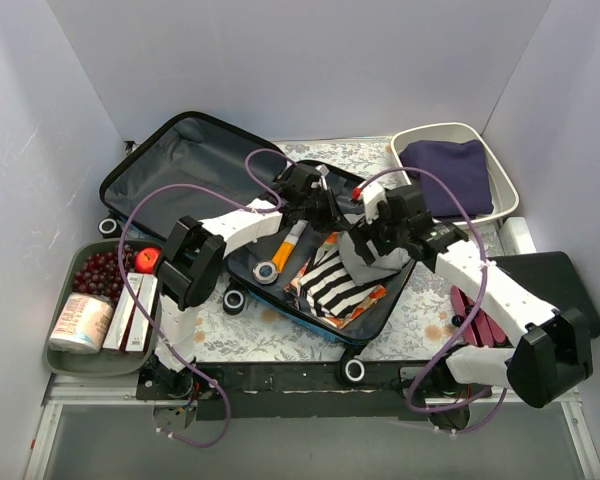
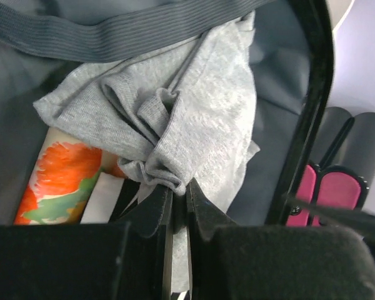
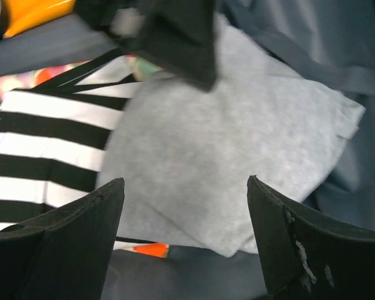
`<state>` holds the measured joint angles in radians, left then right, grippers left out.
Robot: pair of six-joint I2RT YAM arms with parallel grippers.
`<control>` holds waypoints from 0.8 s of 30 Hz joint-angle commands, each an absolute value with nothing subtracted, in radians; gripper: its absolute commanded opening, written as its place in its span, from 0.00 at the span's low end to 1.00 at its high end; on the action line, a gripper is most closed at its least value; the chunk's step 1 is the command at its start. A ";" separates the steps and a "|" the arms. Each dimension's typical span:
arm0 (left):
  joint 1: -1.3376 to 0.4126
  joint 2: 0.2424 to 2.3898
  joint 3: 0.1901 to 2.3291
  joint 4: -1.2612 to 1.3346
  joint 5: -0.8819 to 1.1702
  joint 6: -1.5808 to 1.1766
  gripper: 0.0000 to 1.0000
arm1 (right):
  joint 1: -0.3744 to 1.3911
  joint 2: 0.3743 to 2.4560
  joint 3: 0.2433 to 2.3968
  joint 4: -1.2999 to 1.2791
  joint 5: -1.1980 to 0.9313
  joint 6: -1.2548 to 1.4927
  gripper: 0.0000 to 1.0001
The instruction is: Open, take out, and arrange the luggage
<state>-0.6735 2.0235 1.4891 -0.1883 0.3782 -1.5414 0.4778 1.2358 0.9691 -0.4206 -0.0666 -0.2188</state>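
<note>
The luggage [image 1: 185,165] lies open on the table, its lid flat at the back left and its base in the middle. In the base lie a grey cloth [image 1: 378,264], a black-and-white striped cloth [image 1: 332,287], an orange item [image 1: 291,240] and a tape roll [image 1: 267,271]. My left gripper [image 2: 178,187] is shut on a bunched fold of the grey cloth [image 2: 200,119], close to the luggage's black rim [image 2: 312,94]. Just above the flat part of the grey cloth [image 3: 237,144], my right gripper [image 3: 185,187] hangs open, with the striped cloth [image 3: 44,137] to its left.
A grey bin [image 1: 62,355] at the left holds grapes [image 1: 100,270], a red apple [image 1: 147,259], boxes and a can [image 1: 80,320]. A white tub [image 1: 502,180] with a dark purple cloth [image 1: 450,170] stands at the back right. A black case [image 1: 550,275] and pink items [image 1: 477,318] lie on the right.
</note>
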 commanded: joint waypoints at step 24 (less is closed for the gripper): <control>-0.695 2.008 1.661 -0.379 0.328 -1.746 0.00 | 0.781 1.377 0.796 -0.009 0.502 0.121 0.89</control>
<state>-0.6838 2.0201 1.5921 -0.3592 0.3256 -1.7187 0.7746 1.3418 0.8139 -0.1097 0.4488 0.0864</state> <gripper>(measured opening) 0.054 0.884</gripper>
